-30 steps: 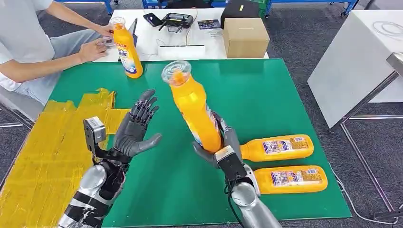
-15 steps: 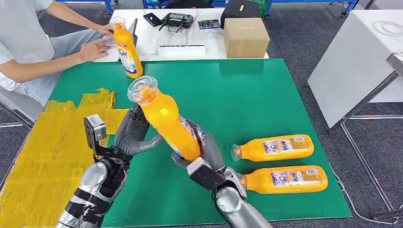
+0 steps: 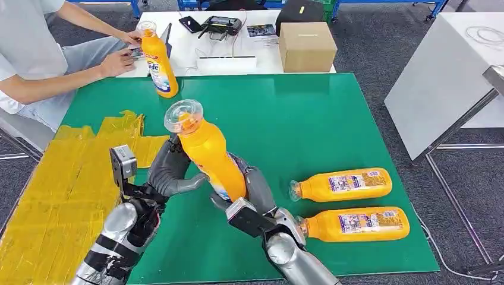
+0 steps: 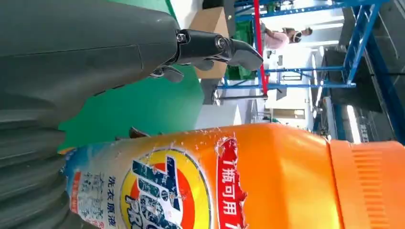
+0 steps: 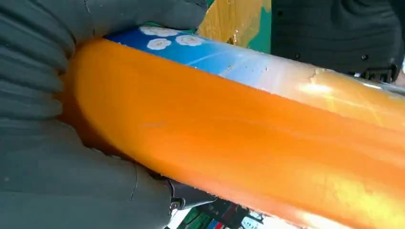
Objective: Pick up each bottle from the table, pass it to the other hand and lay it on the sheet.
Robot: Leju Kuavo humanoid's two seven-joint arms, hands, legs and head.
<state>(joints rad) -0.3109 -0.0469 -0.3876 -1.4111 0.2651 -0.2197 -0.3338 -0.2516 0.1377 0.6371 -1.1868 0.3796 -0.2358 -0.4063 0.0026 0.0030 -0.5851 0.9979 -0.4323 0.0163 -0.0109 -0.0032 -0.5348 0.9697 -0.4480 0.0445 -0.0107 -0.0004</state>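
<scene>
— While the right hand (image 3: 252, 193) gripped the tilted bottle (image 3: 209, 153) by its base, where was the left hand (image 3: 169, 172)?
— Open against the bottle's side, above the green bench (image 3: 309, 119), thumb under it, not closed.
— And the rest?
— Two bottles (image 3: 345, 184) lay near the right edge; the sheet (image 3: 53, 190) covered the left.

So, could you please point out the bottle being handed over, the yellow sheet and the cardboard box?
held bottle (image 3: 211, 157), head view, on its orange body.
yellow sheet (image 3: 53, 190), head view, on its bare middle.
cardboard box (image 3: 307, 46), head view, on its top face.
</scene>
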